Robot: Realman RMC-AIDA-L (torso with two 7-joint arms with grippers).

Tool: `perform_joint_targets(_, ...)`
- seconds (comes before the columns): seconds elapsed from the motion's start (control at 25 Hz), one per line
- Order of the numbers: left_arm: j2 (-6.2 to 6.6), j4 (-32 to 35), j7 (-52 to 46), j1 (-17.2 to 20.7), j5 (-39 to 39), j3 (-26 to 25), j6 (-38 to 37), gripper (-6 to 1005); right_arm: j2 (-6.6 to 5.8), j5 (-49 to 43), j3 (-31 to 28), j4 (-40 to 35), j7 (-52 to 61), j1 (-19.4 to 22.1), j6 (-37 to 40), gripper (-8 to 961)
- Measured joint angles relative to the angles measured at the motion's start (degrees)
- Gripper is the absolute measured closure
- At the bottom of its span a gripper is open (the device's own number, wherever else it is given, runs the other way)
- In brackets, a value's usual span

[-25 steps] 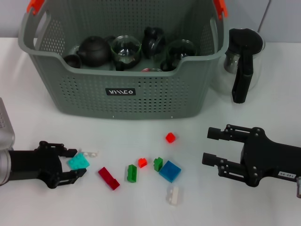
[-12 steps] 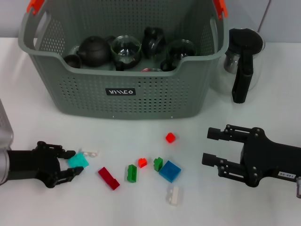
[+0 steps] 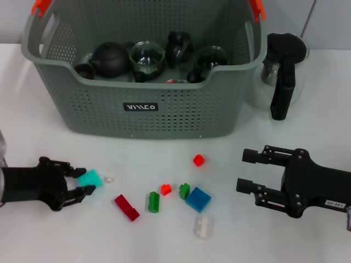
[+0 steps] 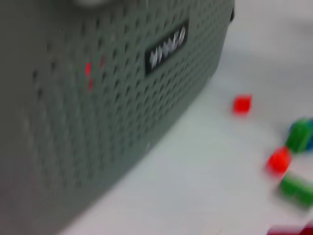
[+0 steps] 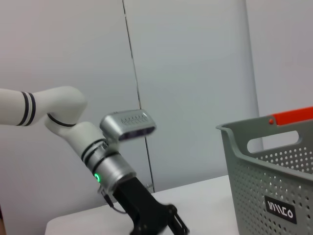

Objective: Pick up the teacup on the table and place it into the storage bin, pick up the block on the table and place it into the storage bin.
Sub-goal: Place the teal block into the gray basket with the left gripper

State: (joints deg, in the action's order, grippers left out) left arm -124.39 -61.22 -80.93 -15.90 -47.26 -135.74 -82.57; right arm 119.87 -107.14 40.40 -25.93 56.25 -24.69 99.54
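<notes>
Left gripper [image 3: 81, 183] was down at the near left of the table, black fingers pinched on the teal block [image 3: 90, 177], which sat between the tips and looked barely off the tabletop, if at all. So my read: the block pickup was underway but nothing had gone toward the bin with it at that point.

Right gripper [image 3: 255, 171] sat low on the far right with its jaws spread and nothing between them, looking idle.

The storage bin [image 3: 137, 118] stood at the back of the table, well apart from the pinched block. It's matte grey plastic, walls full of little round perforations, orange clips on the handles, small black label on the front. Inside it already held dark glossy teaware: a round teapot [image 3: 109, 57], some little dark cups and a couple of clear glass cups [image 3: 147, 57]. I couldn't spot any teacup out on the table, so the teacup half looked done, judging only by that.

Plenty of bricks were left loose in front of the bin, all hard shiny plastic with studs: a red bar [image 3: 126, 207], green brick [image 3: 154, 201], two small red ones [image 3: 199, 160], a flat blue square [image 3: 198, 199], a white one [image 3: 203, 227] and a tiny clear piece [image 3: 109, 179] just beside the teal one. A glass jug [image 3: 282, 74] with a chunky black handle stood right of the bin, outside it.

Left wrist view only showed the perforated wall and blurry bricks.
</notes>
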Motion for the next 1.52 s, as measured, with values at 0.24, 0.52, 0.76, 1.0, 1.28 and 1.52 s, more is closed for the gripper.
perform_joint_targets(0.24,2.36,-3.4,1.8,-2.0,-14.4,-15.0,-25.2,560,-0.08,0.0,-0.1,0.0,0.0,0.2,0.1,329)
perform_joint_targets(0.52,4.70,-12.5,-20.8,-10.3,-30.2,-20.6,-32.7,533,-0.07,0.0,0.0,0.0,0.0,-0.2,0.2,329)
perform_joint_targets(0.76,5.80,-11.8,-34.1,-19.7,-15.4,-5.4,-6.4,510,0.07,0.1,0.1,0.1,0.0,-0.7,0.0,328)
perform_joint_targets(1.0,4.98,-0.5,-39.1,-26.3,-0.4,7.8,14.2,487,0.20,0.1,0.2,0.1,0.0,-0.7,0.0,328)
perform_joint_targets(1.28,3.21,11.6,-46.1,-33.5,13.2,11.6,27.4,460,0.28,0.4,0.2,0.7,0.0,-1.1,0.1,328)
perform_joint_targets(1.52,0.80,8.9,-47.9,-34.1,17.6,11.9,28.3,437,0.25,0.4,0.2,0.7,0.0,-1.2,-0.1,328)
